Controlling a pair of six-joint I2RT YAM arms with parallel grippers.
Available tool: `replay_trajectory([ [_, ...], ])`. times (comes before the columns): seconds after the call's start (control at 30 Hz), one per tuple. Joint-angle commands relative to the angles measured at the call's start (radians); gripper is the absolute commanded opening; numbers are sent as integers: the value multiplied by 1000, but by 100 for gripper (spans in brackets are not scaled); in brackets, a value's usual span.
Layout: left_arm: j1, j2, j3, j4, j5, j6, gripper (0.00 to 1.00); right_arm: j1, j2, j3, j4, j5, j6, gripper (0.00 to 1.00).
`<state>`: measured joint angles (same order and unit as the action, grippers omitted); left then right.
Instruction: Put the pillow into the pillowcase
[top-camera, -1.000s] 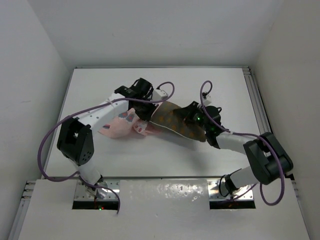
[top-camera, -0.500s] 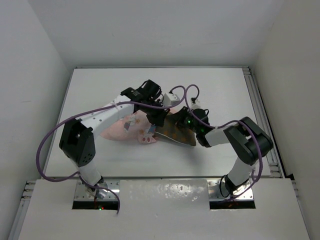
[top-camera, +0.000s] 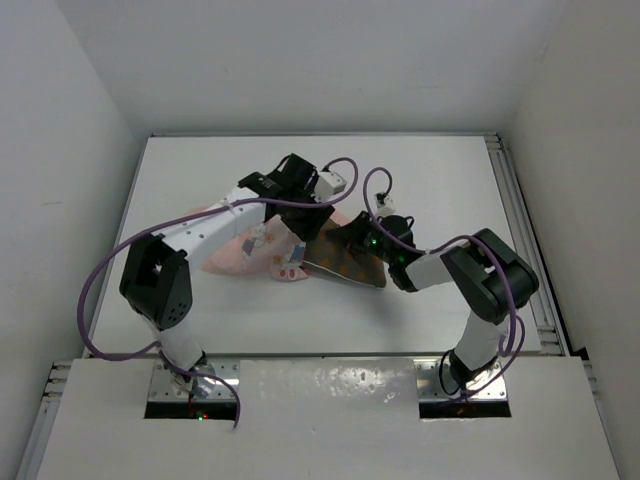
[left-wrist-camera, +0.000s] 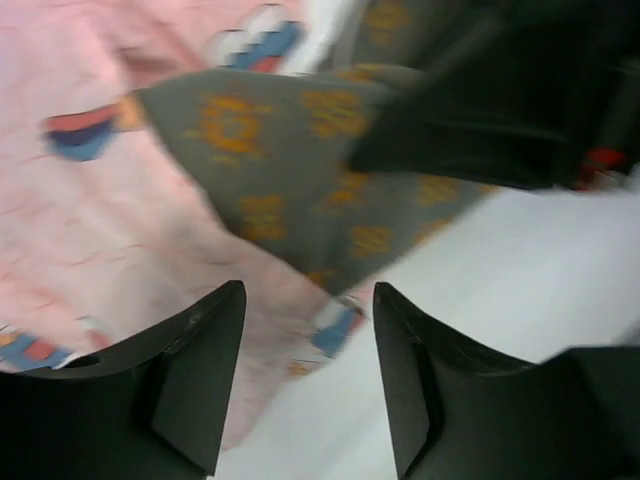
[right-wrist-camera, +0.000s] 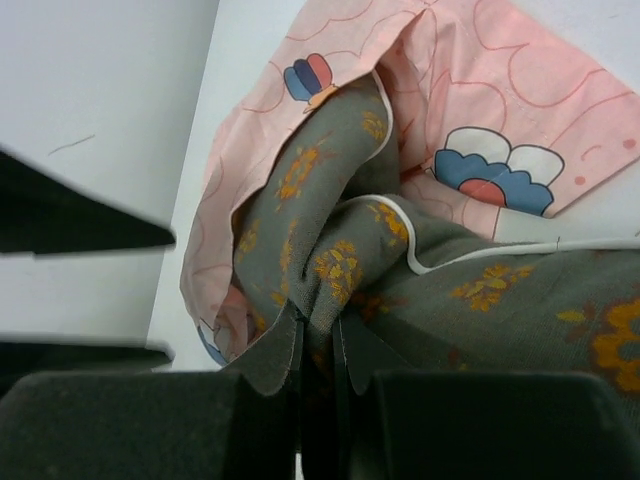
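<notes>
Desk (top-camera: 440, 170) white. Left arm (top-camera: 215, 225) stretched forward, wrist angled right over pillowcase (top-camera: 240, 250) at mid-desk. Right arm (top-camera: 480, 270) folded, wrist pointing left. Pillow (top-camera: 350, 262) just right of pillowcase, near corner tucked into its mouth. Left gripper (left-wrist-camera: 308, 330) spread, empty, above pillow. Right gripper (right-wrist-camera: 315, 340) clenched on bunched pillow fabric.

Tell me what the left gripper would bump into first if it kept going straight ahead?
Probably the dark olive orange-dotted fabric pillow: its corner sits right ahead of the open left gripper, with the pink printed cloth pillowcase beside it. Depth is unclear.
</notes>
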<state>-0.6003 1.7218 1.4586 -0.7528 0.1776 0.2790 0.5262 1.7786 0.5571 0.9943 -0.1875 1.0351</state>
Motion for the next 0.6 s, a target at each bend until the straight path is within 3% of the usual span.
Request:
replay_trajectory([
  [0.0, 7, 21, 14, 105, -260, -38, 55, 14, -41, 6, 84, -47, -27, 0],
  [0.17, 4, 47, -23, 161, -358, -34, 60, 26, -41, 20, 61, -58, -43, 0],
  [0.33, 5, 55, -98, 190, -319, -32, 54, 26, -44, 20, 58, -64, -46, 0],
  [0.43, 13, 53, -112, 193, -235, -53, 36, 34, -47, 23, 47, -67, -58, 0],
  [0.47, 19, 53, -103, 188, -219, -63, 15, 34, -51, 26, 41, -66, -67, 0],
  [0.5, 19, 53, -89, 172, -207, -70, 6, 34, -56, 26, 32, -66, -78, 0],
  [0.53, 19, 55, -36, 153, -190, -86, 0, 38, -61, 29, 8, -66, -86, 0],
  [0.57, 19, 58, 6, 124, -182, -96, 0, 43, -73, 33, -5, -66, -95, 0],
])
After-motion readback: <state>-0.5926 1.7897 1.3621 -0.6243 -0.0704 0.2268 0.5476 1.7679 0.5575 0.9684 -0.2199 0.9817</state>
